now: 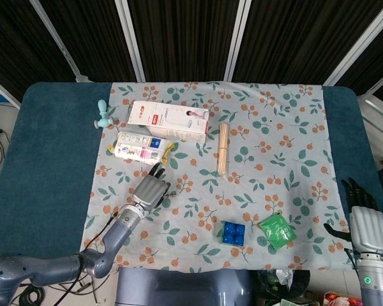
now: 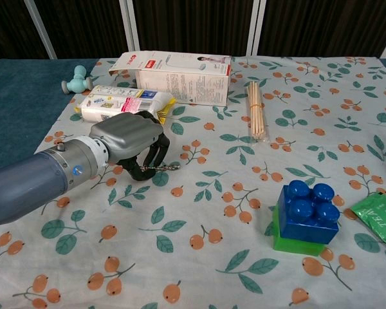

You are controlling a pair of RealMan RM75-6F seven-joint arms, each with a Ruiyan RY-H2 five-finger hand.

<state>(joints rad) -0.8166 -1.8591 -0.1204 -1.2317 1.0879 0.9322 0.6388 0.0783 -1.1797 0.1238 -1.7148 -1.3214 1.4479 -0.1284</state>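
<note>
My left hand (image 1: 151,190) (image 2: 132,143) hovers low over the floral cloth (image 1: 274,146), fingers curled down and in, holding a thin silvery metal piece. Just beyond its fingertips lies a white and yellow snack pack (image 1: 140,148) (image 2: 122,103), not touched. Behind that is a white carton (image 1: 169,121) (image 2: 180,77) lying flat. My right hand (image 1: 365,220) is at the table's front right corner, fingers straight and apart, empty; the chest view does not show it. The things nearest it are a green packet (image 1: 277,229) (image 2: 381,219) and a blue block on a green one (image 1: 233,233) (image 2: 305,209).
A bundle of wooden sticks (image 1: 223,148) (image 2: 256,111) lies in the middle of the cloth. A small teal toy (image 1: 102,115) (image 2: 76,78) stands at the cloth's far left edge. Blue table cover (image 1: 51,159) shows on both sides.
</note>
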